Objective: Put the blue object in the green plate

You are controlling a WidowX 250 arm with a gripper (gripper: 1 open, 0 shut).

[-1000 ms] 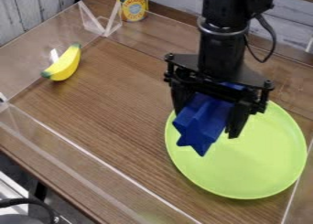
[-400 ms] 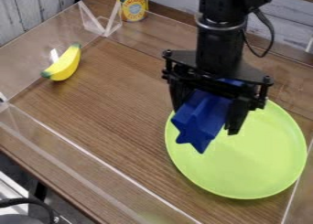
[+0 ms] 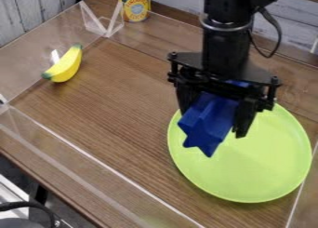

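The blue object (image 3: pixel 209 127), a royal-blue star-shaped block, hangs from my gripper (image 3: pixel 218 111), which is shut on its upper part. Its lower corner dangles just over the left part of the green plate (image 3: pixel 261 162), a wide lime-green round plate at the right front of the wooden table. Whether the block's tip touches the plate surface I cannot tell. The black arm rises straight up above the gripper.
A yellow banana toy (image 3: pixel 65 64) lies at the left on the wooden table (image 3: pixel 112 111). A yellow can (image 3: pixel 134 6) stands at the back. Clear acrylic walls (image 3: pixel 50 36) run along the left and front edges.
The gripper with the blue star-shaped block has shifted slightly right, further over the plate; little else differs.
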